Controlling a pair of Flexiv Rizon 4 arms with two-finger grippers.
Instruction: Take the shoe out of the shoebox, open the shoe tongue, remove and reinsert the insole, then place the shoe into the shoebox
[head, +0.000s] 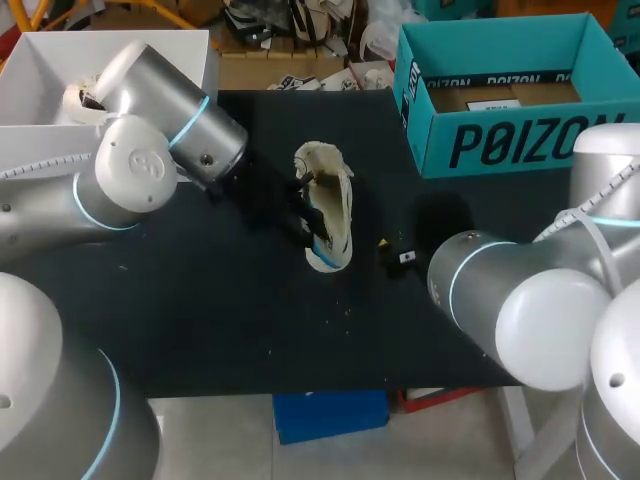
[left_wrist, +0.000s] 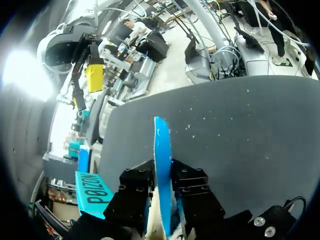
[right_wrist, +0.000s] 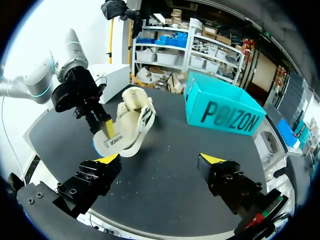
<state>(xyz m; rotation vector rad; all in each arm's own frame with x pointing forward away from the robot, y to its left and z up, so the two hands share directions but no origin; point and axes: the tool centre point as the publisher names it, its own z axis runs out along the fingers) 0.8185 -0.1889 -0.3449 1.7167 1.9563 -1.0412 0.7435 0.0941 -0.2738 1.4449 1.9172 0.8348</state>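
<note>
- Starting closest: got the right hand (right_wrist: 160, 159) spread wide open with nothing between the fingers, sitting over the worktop (head: 220, 310) near the shoe but not touching it. Probably parked there as backup, ready to steady the shoe if it slides.
- Next out: left hand (left_wrist: 162, 172) clamped shut on the blue-edged insole (left_wrist: 161, 142), fingers pressing it from both flat sides. Makes sense, since pinching the faces keeps a floppy thing like that from folding.
- Then the shoe (head: 328, 210) itself, out of the box and standing on its sole mid-worktop, opening facing up so the insole has a straight path. Can't tell how much of the insole sits inside.
- Worth comparing views: left wrist view nails the pinch but shows almost none of the shoe. Right wrist view gives the opposite, with the insole's printed face poking out at the shoe's end and a yellow fingertip on it. Head view buries most of that under the dark hand.
- Farthest back: teal shoebox (head: 510, 140), open-topped at the far right corner, well apart from the shoe and waiting for the last step. Also a white box (head: 40, 70) at the far left behind the left arm.
</note>
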